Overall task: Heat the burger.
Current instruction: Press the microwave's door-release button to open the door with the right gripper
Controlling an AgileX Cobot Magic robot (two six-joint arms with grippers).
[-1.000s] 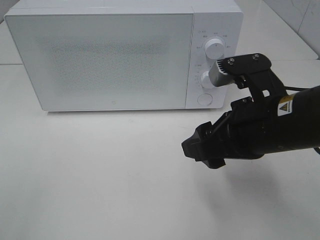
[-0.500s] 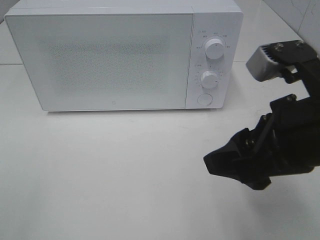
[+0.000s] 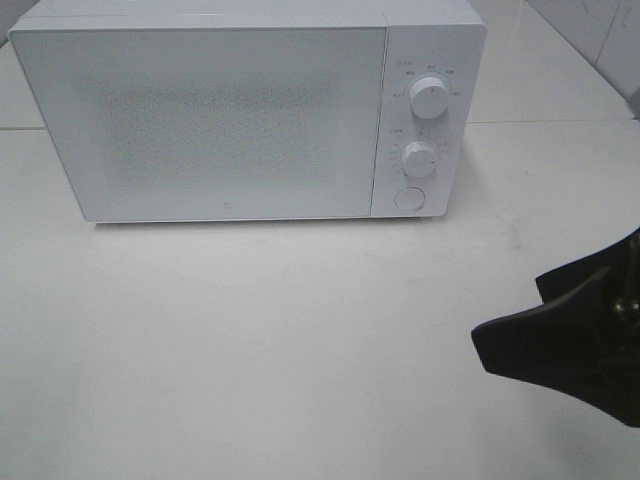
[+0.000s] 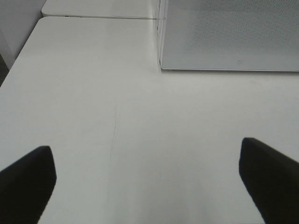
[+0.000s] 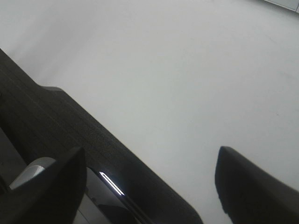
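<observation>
White microwave [image 3: 230, 120] with door shut on a pale table [image 3: 250, 340], left gripper [image 4: 145, 147] spread wide and empty, right gripper [image 5: 150, 153] parted, holding nothing

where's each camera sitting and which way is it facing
exterior high: up high, looks down on the microwave front and table; right gripper at the right edge.
left wrist: on the left arm, looks low across the table to the microwave's corner; left gripper open.
right wrist: on the right arm, looks down at the table; right gripper open.
Shared: exterior high and left wrist both show the microwave.
</observation>
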